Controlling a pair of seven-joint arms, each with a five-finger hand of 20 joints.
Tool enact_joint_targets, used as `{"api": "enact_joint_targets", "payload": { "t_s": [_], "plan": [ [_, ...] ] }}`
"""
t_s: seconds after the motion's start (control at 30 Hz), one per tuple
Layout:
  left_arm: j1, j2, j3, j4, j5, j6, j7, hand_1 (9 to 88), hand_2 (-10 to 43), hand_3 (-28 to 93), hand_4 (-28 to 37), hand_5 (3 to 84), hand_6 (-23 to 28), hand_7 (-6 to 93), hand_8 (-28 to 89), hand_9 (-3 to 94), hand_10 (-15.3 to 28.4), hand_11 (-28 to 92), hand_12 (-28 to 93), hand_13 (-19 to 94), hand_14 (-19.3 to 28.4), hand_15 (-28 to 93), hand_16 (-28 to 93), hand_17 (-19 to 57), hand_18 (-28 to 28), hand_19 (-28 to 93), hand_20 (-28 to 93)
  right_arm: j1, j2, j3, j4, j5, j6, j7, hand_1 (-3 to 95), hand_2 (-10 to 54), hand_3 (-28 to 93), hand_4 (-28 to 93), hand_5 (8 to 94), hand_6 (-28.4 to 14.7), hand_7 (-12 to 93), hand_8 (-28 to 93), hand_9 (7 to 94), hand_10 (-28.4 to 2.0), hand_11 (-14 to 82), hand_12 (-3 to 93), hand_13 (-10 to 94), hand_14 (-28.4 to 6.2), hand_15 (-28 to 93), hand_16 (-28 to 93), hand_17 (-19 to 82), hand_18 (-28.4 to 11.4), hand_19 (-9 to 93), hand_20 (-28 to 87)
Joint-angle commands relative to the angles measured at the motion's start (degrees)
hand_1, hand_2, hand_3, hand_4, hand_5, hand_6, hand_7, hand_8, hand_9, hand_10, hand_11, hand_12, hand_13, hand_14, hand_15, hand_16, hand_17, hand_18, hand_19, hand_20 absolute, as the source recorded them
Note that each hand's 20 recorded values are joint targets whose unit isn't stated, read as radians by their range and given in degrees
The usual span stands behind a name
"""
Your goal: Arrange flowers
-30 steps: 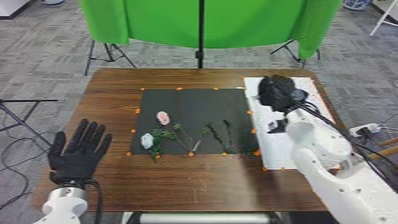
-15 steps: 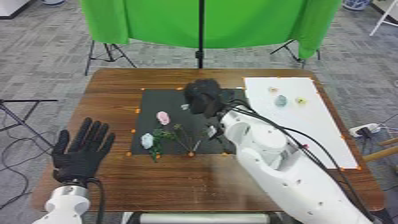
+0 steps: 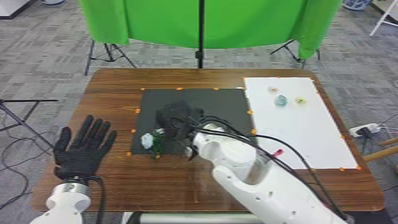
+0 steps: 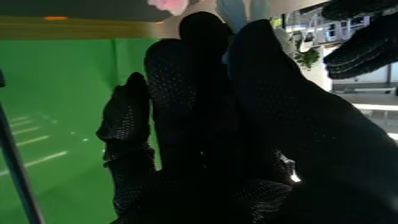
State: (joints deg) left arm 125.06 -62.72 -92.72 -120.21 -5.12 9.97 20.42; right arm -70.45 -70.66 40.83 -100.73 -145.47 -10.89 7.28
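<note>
While the left hand (image 3: 80, 152) is held over the table's left side, its fingers straight and slightly spread, the right hand (image 3: 180, 117) is positioned above the black mat (image 3: 209, 97). In the right wrist view, the fingers of the right hand extend nearly straight and lie close together, with a narrow opening toward the thumb; a pink flower (image 4: 167, 4) appears near the fingertips, and pale petals (image 4: 233, 11) show just beside them. Whether the fingers touch those petals cannot be told. On the mat's left part, just beside the right hand, lies a white flower (image 3: 147, 140), adjoined by green leaves (image 3: 158, 144). The white sheet (image 3: 302, 135), to the right of the mat, bears three small blooms near its far end: a pale pink bloom (image 3: 273, 89), a blue bloom (image 3: 281, 101) and a yellow bloom (image 3: 301, 100), the blue one lying between the other two from left to right. Orange markers (image 3: 179, 89) line the mat's edges on the brown table (image 3: 115, 95), beyond which hangs a green cloth (image 3: 160, 25).
</note>
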Motion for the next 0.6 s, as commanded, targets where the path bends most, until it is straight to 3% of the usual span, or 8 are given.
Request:
{"api": "enact_joint_targets", "payload": {
  "t_s": [0.03,0.17,0.23,0.33,0.43,0.5,0.53,0.6],
  "plan": [
    [-0.86,0.29,0.82,0.74,-0.06,0.08,-1.22,23.8,17.5,75,-28.3,45.7,10.2,9.9,-9,38.0,15.9,20,9,27,15.9,36,-7,-8.7,13.7,36,12,1.70,-2.45,0.14,5.81,-6.82,4.29,-0.56,59.3,-9.5,73,-28,67.2,-1.0,37,-8,78.2,-11.0,14.9,39.8,63,-9.4,61,38,30,-22.3,86,41],
    [-1.06,0.18,0.67,0.82,0.37,0.36,-1.74,23.8,17.5,75,-28.3,45.7,10.3,9.8,-9,38.0,15.9,20,9,27,15.9,36,-7,-8.8,13.8,36,12,1.00,-2.43,0.50,6.52,-9.84,5.25,-1.60,59.3,-9.5,73,-28,66.6,-1.0,37,-9,77.7,-11.0,15.1,39.6,62,-9.4,61,38,30,-22.2,86,41],
    [-0.88,0.16,0.49,0.77,0.23,0.30,-1.83,23.8,17.5,75,-28.3,45.7,10.3,9.8,-9,38.0,15.9,20,9,27,15.9,36,-7,-8.8,13.8,36,12,0.53,-2.32,0.67,6.20,-9.93,4.57,-1.64,59.2,-9.5,73,-28,66.1,-0.9,37,-9,77.2,-11.0,15.0,39.4,62,-9.2,61,38,30,-22.2,86,41],
    [-1.74,0.12,0.76,1.34,0.07,0.52,-2.09,23.8,17.5,75,-28.3,45.7,10.2,9.9,-9,38.0,15.9,20,9,27,15.9,36,-7,-8.8,13.8,36,12,0.03,-2.74,1.21,6.64,-10.22,4.40,-2.20,59.1,-9.5,73,-28,66.1,-1.0,36,-9,76.8,-11.1,14.9,39.0,61,-9.2,62,38,29,-22.2,86,41],
    [-1.64,-0.03,0.75,1.20,0.02,0.54,-2.39,23.8,17.5,75,-28.3,45.8,10.2,10.0,-9,38.0,15.9,20,9,27,15.9,36,-7,-8.7,13.7,36,12,-0.49,-2.49,1.04,5.81,-10.20,3.74,-2.19,58.9,-9.5,73,-28,66.0,-1.0,35,-9,76.8,-11.0,14.9,38.7,61,-9.2,62,38,29,-22.1,86,42],
    [-1.58,0.08,0.73,1.08,-0.59,0.60,-2.58,23.8,17.5,75,-28.3,45.8,10.2,10.0,-9,38.0,15.9,20,9,27,15.9,36,-7,-8.7,13.7,36,12,-0.77,-2.41,0.99,5.54,-10.15,3.75,-2.01,58.9,-9.5,73,-28,66.0,-0.7,32,-9,76.4,-10.9,14.4,38.1,61,-9.2,62,38,29,-22.1,86,42],
    [-1.50,0.08,0.64,0.87,-1.57,0.84,-2.50,23.8,17.5,75,-28.3,45.8,10.2,10.0,-9,38.0,15.9,20,9,27,15.9,36,-7,-8.7,13.8,36,12,-0.87,-2.42,1.01,5.53,-10.42,3.74,-2.14,58.8,-9.5,74,-28,66.1,-0.6,30,-8,76.2,-10.9,13.9,37.8,61,-9.4,62,38,29,-22.1,86,42],
    [-1.63,0.07,0.61,0.93,-1.39,1.00,-2.53,23.9,17.6,75,-28.3,45.8,10.3,10.0,-9,38.1,16.0,20,9,27,15.9,36,-7,-8.8,13.8,36,12,-0.96,-2.21,1.02,5.25,-10.58,3.14,-1.98,58.7,-9.5,74,-28,66.1,-0.5,29,-8,76.1,-11.0,13.5,37.5,60,-9.4,62,38,29,-22.1,86,42]
  ]
}}
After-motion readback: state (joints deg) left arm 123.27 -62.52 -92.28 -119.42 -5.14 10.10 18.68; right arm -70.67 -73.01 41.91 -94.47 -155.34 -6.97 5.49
